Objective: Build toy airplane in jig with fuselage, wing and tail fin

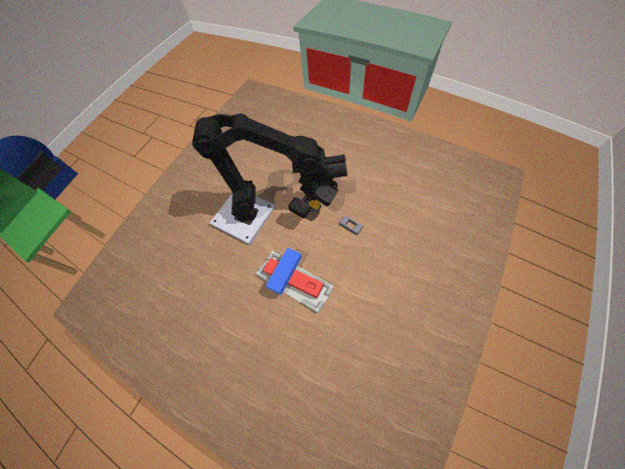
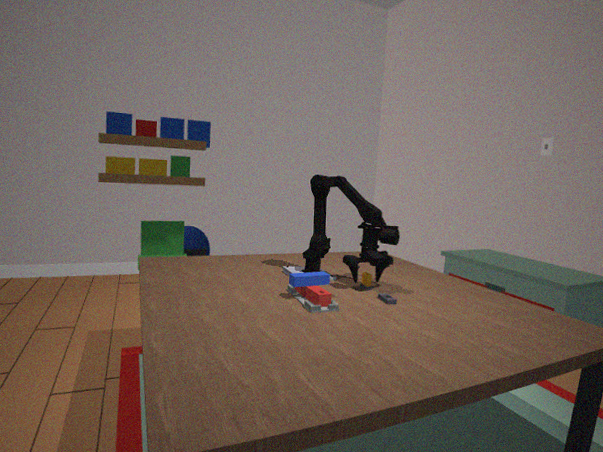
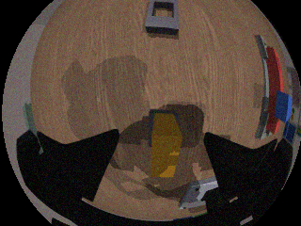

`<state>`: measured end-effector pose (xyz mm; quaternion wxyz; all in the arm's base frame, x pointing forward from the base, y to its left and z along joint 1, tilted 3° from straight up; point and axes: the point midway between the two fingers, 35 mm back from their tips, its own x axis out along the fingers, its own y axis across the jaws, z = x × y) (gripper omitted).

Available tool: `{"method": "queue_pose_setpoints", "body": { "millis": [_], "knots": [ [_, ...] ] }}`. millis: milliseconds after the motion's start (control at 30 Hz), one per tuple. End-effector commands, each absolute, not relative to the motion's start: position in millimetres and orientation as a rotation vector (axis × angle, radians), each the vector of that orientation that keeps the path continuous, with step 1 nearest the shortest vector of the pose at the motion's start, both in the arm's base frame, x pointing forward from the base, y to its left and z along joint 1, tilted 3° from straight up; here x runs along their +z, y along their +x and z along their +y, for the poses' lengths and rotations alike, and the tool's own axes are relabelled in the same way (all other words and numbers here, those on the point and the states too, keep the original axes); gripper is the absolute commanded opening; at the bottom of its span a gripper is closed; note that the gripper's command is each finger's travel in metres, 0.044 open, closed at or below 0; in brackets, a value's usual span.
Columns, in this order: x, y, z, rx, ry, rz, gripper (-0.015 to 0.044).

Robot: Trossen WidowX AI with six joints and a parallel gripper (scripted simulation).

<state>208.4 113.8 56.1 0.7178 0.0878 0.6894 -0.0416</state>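
The red fuselage (image 1: 305,282) (image 2: 317,295) (image 3: 272,89) lies lengthwise in the pale jig cradle (image 1: 316,306). The blue wing (image 1: 284,271) (image 2: 308,278) (image 3: 283,105) lies across its top; its tab is hidden. The small socket near the fuselage's end shows uncovered. The yellow tail fin (image 1: 314,204) (image 2: 366,278) (image 3: 166,141) stands upright in a dark holder on the table, away from the jig. My gripper (image 1: 313,202) (image 2: 366,281) (image 3: 163,136) is open and points down, its fingers on either side of the fin with gaps to both.
A grey block with a rectangular hole (image 1: 357,229) (image 2: 386,299) (image 3: 162,24) lies on the table near the fin. The arm's pale base plate (image 1: 261,221) is on the fin's other side, toward the arm's base.
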Motion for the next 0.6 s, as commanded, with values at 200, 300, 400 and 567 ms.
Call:
{"method": "queue_pose_setpoints", "body": {
  "millis": [200, 300, 400, 567],
  "knots": [
    [53.1, 207.8, 113.7, -0.098, 0.197, 1.529, 0.0230],
    [53.1, 207.8, 113.7, -0.098, 0.197, 1.529, 0.0151],
    [53.1, 207.8, 113.7, -0.098, 0.197, 1.529, 0.0073],
    [53.1, 207.8, 113.7, -0.098, 0.197, 1.529, 0.0039]
  ]
}}
